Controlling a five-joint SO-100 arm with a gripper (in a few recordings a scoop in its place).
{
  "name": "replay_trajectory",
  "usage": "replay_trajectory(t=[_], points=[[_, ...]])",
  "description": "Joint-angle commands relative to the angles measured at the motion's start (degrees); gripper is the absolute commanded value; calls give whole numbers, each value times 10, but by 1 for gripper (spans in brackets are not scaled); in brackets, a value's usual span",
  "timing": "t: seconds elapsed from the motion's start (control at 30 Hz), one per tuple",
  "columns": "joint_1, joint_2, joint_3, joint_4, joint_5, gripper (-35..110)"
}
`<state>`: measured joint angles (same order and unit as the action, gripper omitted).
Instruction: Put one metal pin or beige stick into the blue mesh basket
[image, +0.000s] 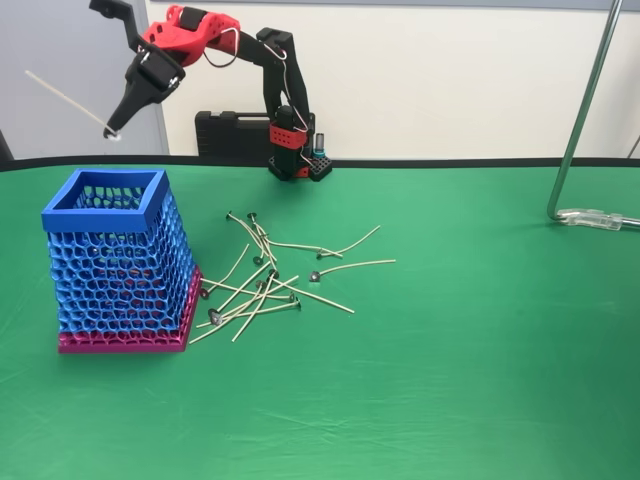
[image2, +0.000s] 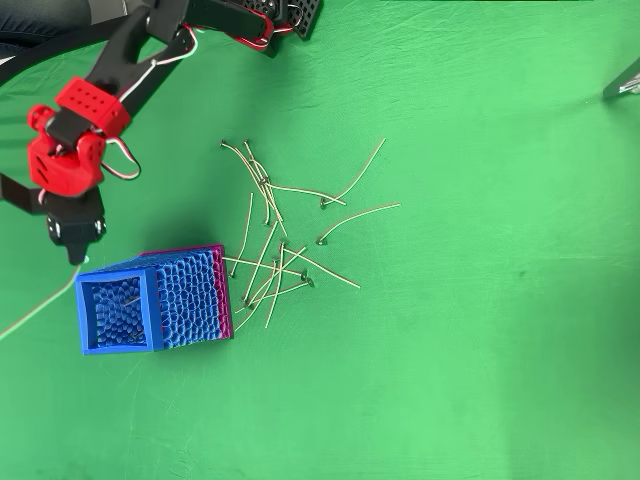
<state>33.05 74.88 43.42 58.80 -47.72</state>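
Note:
The blue mesh basket (image: 120, 262) stands upright on its magenta base at the left of the green cloth; from above, the basket (image2: 150, 300) shows its open top. My gripper (image: 114, 126) hangs high above the basket's far-left corner, shut on one beige stick (image: 60, 93) by its disc end. The stick juts up and left from the fingertips. In the wrist view the gripper (image2: 78, 257) sits just beyond the basket's rim, and the held stick (image2: 40, 306) trails down-left past the basket. Several more sticks (image: 262, 282) lie loose in a pile right of the basket.
The arm's base (image: 292, 150) stands at the back of the table beside a black case (image: 232, 132). A metal stand (image: 585, 140) rises at the right with its foot on the cloth. Open green cloth spreads across the front and right.

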Motion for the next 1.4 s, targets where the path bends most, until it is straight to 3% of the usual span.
replay_trajectory(t=[0.0,0.67,1.23,1.37], points=[[-11,-16,-68,-12,12,1],[-43,-208,-331,-13,10,1],[-46,-243,-327,-53,28,1],[-40,-241,-330,-70,29,9]])
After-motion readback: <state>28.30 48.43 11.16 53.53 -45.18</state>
